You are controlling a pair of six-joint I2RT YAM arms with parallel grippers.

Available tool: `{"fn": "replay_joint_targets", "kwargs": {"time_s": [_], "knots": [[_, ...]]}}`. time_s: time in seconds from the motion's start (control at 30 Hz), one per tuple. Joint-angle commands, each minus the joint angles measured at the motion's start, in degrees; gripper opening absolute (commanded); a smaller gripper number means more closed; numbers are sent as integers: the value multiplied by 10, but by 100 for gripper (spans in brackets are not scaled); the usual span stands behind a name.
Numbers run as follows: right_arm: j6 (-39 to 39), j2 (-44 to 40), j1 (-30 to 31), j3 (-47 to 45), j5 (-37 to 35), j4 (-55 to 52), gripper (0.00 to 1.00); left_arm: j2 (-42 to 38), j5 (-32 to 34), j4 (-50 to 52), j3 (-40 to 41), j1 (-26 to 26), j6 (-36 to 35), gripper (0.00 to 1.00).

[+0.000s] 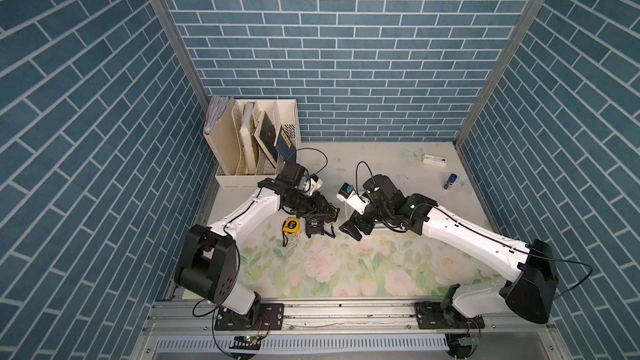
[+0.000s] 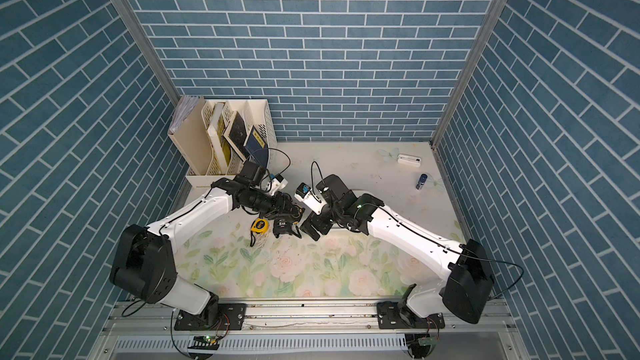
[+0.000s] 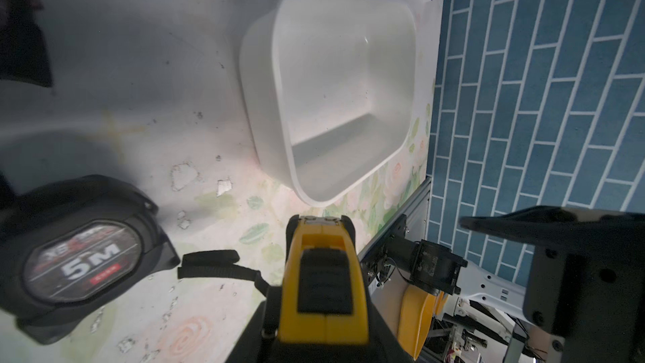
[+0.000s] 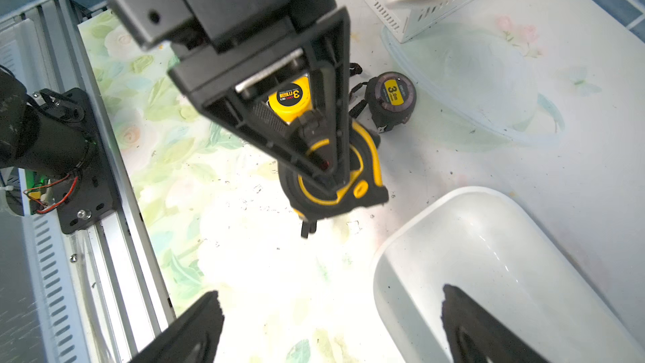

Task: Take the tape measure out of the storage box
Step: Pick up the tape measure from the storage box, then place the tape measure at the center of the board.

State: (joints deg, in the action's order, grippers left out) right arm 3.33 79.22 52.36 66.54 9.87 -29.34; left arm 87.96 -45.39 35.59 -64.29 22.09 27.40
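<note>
The yellow-and-black tape measure [image 4: 366, 183] is outside the storage box [image 4: 495, 239] and just beside it. It is pinched in the left tool [image 4: 326, 172], whose jaws stand narrow on its case. As far as the right wrist view shows, it hangs off the worktop [image 1: 346, 271]. That view gives its side and a dangling strap, though the tool's frame covers its middle. The left wrist view gives only its top edge [image 3: 324, 274] with the black slide lock, blurred and cut off at the picture's edge. In both top views it is lost under the left tool [image 1: 329, 214], and its shape cannot be made out there. The storage box sits upright on the worktop with nothing in it. The left wrist view takes in almost all of it [image 3: 265, 99], the right wrist view cuts off one end, and the top views hide nearly all of it under the right arm. The right tool [image 4: 330, 295] is spread wide and grips nothing; one finger shows against the box, the other against the worktop. A black 5M tape measure [image 3: 80, 263] lies on the worktop near the held one. Next to it in both top views lies a yellow 3m tape measure [image 1: 290, 226], which the right wrist view shows only through the left tool's frame. A black 3.0m tape measure [image 4: 391, 97] appears in the right wrist view and, cut off, at the edge of the left wrist view.
</note>
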Motion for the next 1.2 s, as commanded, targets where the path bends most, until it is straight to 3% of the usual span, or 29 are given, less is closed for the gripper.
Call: {"fn": "replay_joint_targets", "kwargs": {"time_s": [0.0, 0.2, 0.37, 0.77, 1.17], "knots": [[-27, -28, 0, -16, -37, -3, 100, -27, 22, 35, -14, -21, -33, 0], [-55, -44, -13, -37, -52, 25, 100, -69, 91, 44, 9, -96, -31, 0], [-81, -51, -39, -52, -51, 59, 100, -95, 124, -27, 64, -156, 8, 0], [-108, -39, -67, -59, -30, 96, 100, -58, 189, -246, 154, -181, 92, 0], [-115, -16, -77, -53, -15, 112, 100, 47, 179, -403, 184, -204, 131, 0]]}}
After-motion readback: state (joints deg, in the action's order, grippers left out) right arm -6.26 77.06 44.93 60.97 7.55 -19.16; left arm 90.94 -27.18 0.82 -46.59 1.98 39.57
